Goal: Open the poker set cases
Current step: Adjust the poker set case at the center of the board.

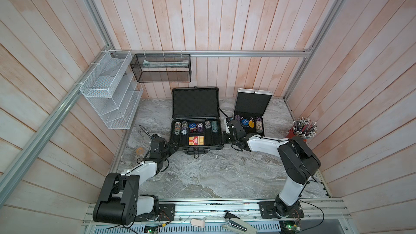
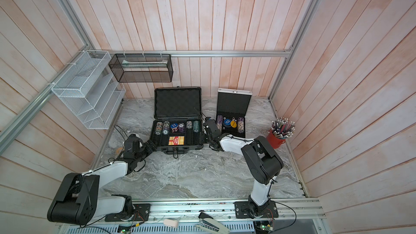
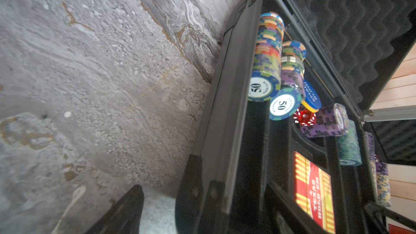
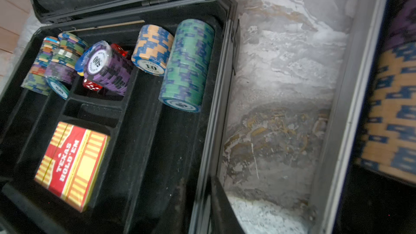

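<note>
Pale pink plank walls (image 1: 225,14) close in one grey veined marble tabletop (image 1: 213,176). Two arms reach in from its front edge, the left arm (image 1: 144,169) and the right arm (image 1: 265,145). Two wire holders hang at the rear left: one white wire rack (image 1: 108,91) and one black mesh basket (image 1: 162,68). Both poker cases stand open. The larger dark grey case (image 1: 195,103) sits mid-tabletop toward the rear edge, its long axis parallel to that edge, lid upright at the back, handle toward the front edge. The smaller silver case (image 1: 255,91) sits near the rear right corner, its lid likewise raised at the back. One red cup of pencils (image 1: 302,128) stands at the right edge. The left claw (image 1: 174,145) is spread beside the grey case's front left corner. The right claw (image 1: 225,137) has its fingers nearly closed around the grey case's right side wall. The grey case holds one Texas Hold'em card box (image 4: 72,165), five chip rolls (image 4: 189,64) and two red dice (image 4: 91,84).
</note>
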Available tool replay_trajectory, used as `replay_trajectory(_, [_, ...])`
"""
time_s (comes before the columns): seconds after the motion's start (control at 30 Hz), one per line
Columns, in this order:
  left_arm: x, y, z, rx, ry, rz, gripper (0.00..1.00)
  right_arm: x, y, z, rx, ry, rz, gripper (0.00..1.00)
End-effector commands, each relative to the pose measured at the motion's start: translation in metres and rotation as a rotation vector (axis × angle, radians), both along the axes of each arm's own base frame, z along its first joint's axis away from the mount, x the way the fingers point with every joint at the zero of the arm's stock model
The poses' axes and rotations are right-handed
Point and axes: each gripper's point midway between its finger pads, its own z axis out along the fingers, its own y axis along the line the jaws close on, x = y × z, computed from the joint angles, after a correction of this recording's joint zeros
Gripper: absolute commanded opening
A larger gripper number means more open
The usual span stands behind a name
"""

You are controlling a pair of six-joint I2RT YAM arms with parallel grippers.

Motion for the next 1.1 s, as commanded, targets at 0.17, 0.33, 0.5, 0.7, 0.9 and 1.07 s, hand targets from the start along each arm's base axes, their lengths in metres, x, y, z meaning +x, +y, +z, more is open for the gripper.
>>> replay_trajectory(0.17, [-0.004, -0.002, -0.023, -0.045, 0.082, -0.011, 0.86, 0.011, -0.012, -0.028, -0.106, 0.038, -0.042, 0.08])
replay_trajectory(0.33, [-0.001, 0.0, -0.03, -0.089, 0.105, -0.022, 0.86, 0.014, -0.011, -0.039, -0.111, 0.058, -0.058, 0.06])
replay_trajectory(0.5, [0.002, 0.0, -0.03, -0.089, 0.101, -0.021, 0.86, 0.02, -0.01, -0.035, -0.11, 0.019, -0.091, 0.05])
replay_trajectory(0.7, [0.001, 0.002, -0.027, -0.07, 0.097, -0.018, 0.84, 0.028, -0.009, -0.036, -0.168, -0.029, -0.124, 0.04])
replay_trajectory(0.9, [0.0, 0.007, -0.021, -0.037, 0.085, -0.012, 0.84, 0.034, -0.004, -0.038, -0.178, -0.058, -0.153, 0.04])
replay_trajectory(1.07, [-0.004, 0.005, -0.015, -0.011, 0.08, -0.022, 0.83, 0.03, -0.002, -0.04, -0.197, -0.061, -0.149, 0.03])
